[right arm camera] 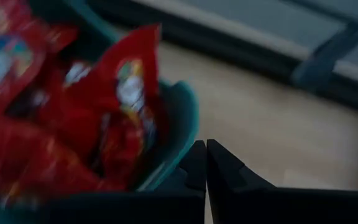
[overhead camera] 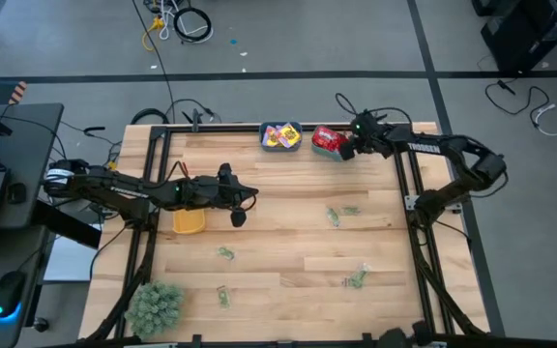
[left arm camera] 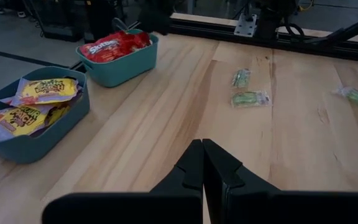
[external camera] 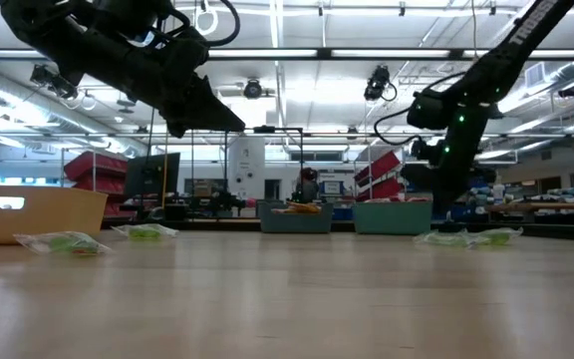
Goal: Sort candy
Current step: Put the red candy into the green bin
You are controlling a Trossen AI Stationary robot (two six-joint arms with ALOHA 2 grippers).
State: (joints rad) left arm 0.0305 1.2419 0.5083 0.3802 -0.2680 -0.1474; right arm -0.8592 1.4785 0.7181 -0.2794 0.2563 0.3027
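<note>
My right gripper (right arm camera: 201,149) is closed and empty, just beside the teal plastic bin (right arm camera: 182,134) holding crinkly red candy packets (right arm camera: 61,124); my left gripper (left arm camera: 202,163), closed and empty, faces small pale green wrapped sweets (left arm camera: 248,98) ahead.

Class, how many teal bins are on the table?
2. A teal bin holding yellow packets and a second teal bin holding red packets, side by side at the table edge.

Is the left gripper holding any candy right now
No. In the left wrist view the left gripper has its fingers pressed together with nothing between them, above bare table.
</note>
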